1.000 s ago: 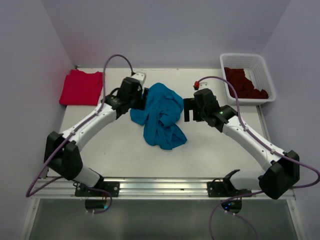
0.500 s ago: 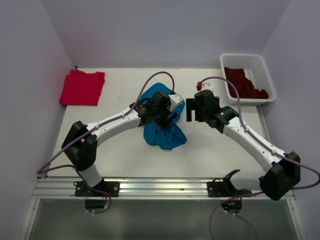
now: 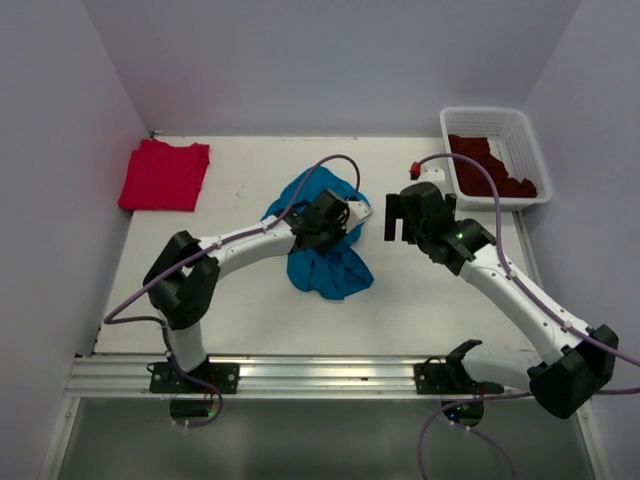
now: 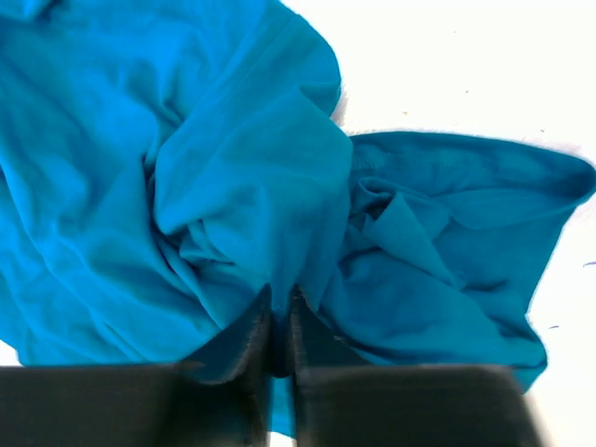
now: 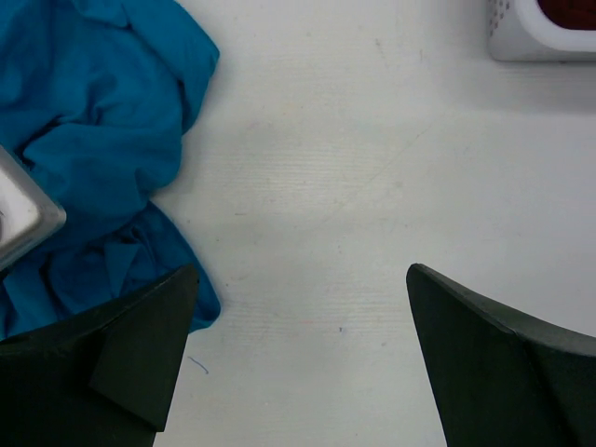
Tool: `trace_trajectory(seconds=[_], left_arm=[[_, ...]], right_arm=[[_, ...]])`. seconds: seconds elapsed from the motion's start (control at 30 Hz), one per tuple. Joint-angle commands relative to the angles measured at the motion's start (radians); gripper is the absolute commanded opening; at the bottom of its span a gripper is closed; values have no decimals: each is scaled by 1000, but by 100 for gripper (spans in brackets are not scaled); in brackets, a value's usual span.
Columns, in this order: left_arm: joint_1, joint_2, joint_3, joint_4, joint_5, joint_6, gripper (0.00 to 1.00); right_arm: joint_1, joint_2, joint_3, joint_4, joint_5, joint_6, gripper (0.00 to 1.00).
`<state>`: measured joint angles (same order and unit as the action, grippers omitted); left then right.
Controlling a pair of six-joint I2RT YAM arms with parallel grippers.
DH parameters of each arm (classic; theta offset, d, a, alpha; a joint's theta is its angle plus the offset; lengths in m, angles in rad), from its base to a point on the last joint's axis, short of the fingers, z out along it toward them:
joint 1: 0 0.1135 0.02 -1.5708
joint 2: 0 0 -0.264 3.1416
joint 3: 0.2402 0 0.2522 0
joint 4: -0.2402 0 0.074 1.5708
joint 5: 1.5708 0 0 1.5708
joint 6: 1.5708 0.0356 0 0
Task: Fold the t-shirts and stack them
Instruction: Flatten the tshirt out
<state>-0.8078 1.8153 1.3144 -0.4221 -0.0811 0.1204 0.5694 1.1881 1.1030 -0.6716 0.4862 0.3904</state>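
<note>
A crumpled teal t-shirt (image 3: 322,268) lies in a heap mid-table. My left gripper (image 3: 338,226) rests on top of the heap. In the left wrist view its fingers (image 4: 251,326) are shut on a fold of the teal t-shirt (image 4: 242,177). My right gripper (image 3: 394,217) hovers just right of the heap. Its jaws stand wide open over bare table (image 5: 372,168) with nothing between them, and the teal t-shirt's edge (image 5: 93,140) lies to its left. A bright red t-shirt (image 3: 163,173) lies folded flat at the far left. Dark maroon t-shirts (image 3: 490,165) fill the basket.
The white lattice basket (image 3: 532,150) stands at the back right corner, and its corner (image 5: 521,42) shows in the right wrist view. Purple cables loop above both arms. Walls close in the table on the left, back and right.
My left arm swung right from the heap's left side onto its top, and its gripper shut on the cloth. The right gripper drew back slightly to the right, still open.
</note>
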Motion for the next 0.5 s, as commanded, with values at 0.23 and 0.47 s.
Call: trace_trajectory(seconds=[0.23,0.47], left_arm=[[-4,-132,13,149,-118,-86,0],[45,-390,-12,230,-417,-263,0]], right_arm=[[1,-120,-15,-54,130,38,98],[1,-110,-32,-40,106,39,99]])
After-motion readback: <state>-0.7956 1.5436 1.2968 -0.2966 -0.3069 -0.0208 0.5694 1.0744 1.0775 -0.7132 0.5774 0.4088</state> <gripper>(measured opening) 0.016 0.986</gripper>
